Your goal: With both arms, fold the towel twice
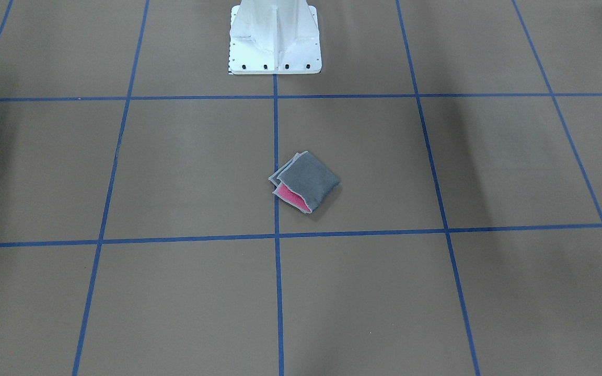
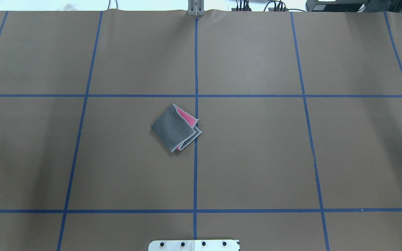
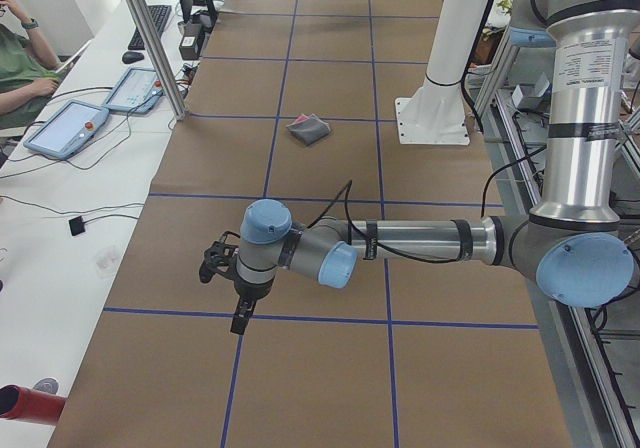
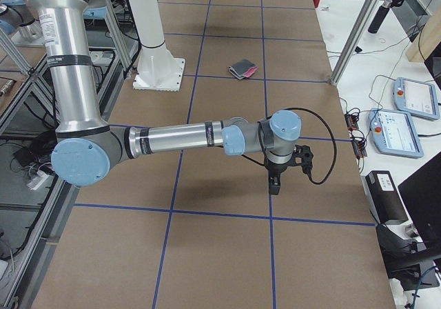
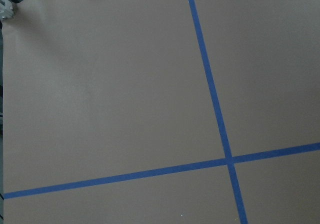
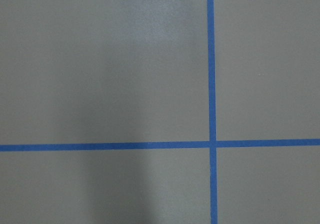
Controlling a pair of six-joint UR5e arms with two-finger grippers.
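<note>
The towel (image 1: 309, 177) lies folded into a small square near the table's middle, dark grey face up, with a pink strip showing along one open edge (image 2: 186, 118). It also appears far off in both side views (image 3: 310, 128) (image 4: 242, 69). No arm is near it. The left arm (image 3: 400, 240) reaches out low over the table's left end, its gripper (image 3: 238, 318) pointing down; the right arm (image 4: 186, 136) does the same at the other end, gripper (image 4: 274, 185) down. I cannot tell whether either gripper is open or shut. The right wrist view shows only bare table; the left also shows the table's edge and things beyond it.
Blue tape lines (image 2: 195, 69) split the brown table cover into squares. The white pedestal base (image 1: 275, 39) stands at the robot's edge. A bench with teach pendants (image 3: 65, 128) and a seated person (image 3: 20, 58) runs along the far side.
</note>
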